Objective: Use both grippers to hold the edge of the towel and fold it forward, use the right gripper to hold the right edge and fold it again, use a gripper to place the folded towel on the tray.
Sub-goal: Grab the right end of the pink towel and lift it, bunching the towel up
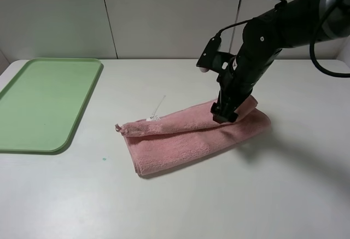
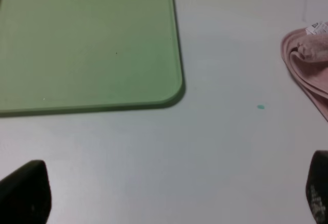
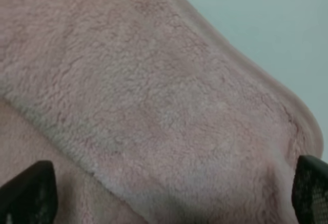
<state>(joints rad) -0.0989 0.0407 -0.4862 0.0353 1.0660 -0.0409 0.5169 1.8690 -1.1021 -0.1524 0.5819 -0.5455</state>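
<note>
Pink terry towel (image 1: 191,135) lies folded on the white table (image 1: 273,195), right of the flat green tray (image 1: 44,97), with the right end effector (image 1: 224,113) at its right end. Left wrist: the left end effector (image 2: 170,196) gapes wide, empty. Right wrist: fingers (image 3: 28,193) stand wide apart above fluffy pile.

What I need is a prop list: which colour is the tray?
Light green tray; exterior high view.

Looking down from high at the whole table (image 1: 262,195), facing the wall (image 1: 164,15) behind, taking in the tray (image 1: 44,102) at the left of the frame and the towel (image 1: 180,146) near centre. Looking low across the table from the left wrist, sharing a tray corner and one towel end with the high view. Peering from the right wrist, very close onto the towel alone.
</note>
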